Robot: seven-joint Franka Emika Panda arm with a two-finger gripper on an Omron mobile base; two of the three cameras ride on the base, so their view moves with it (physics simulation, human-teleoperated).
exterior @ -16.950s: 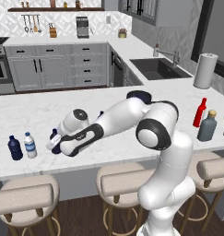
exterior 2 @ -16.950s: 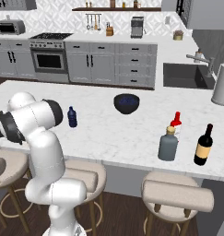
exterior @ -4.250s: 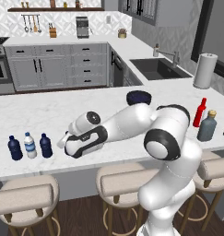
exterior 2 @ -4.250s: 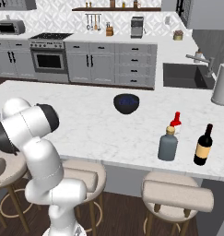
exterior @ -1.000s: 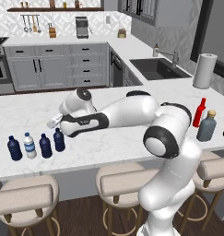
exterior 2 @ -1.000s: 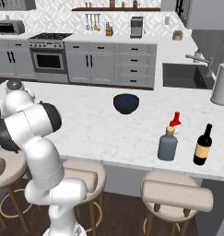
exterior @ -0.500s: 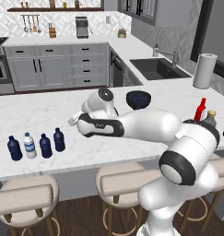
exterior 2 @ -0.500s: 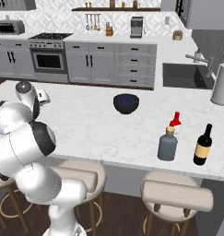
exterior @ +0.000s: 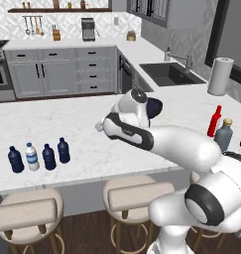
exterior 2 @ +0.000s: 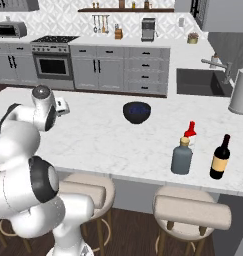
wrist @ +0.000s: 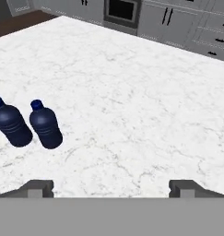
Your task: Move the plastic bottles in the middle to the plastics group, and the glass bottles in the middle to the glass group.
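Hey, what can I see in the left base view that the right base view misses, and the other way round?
Left base view alone: four small bottles in a row, three navy bottles and a clear bottle.
Right base view alone: the whole dark wine bottle, plus the oven.
Both: the grey bottle, red bottle, dark bowl, sink and paper towel roll.

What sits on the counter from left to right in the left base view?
Navy bottle → clear blue-capped bottle → navy bottle → navy bottle → red bottle → grey bottle.
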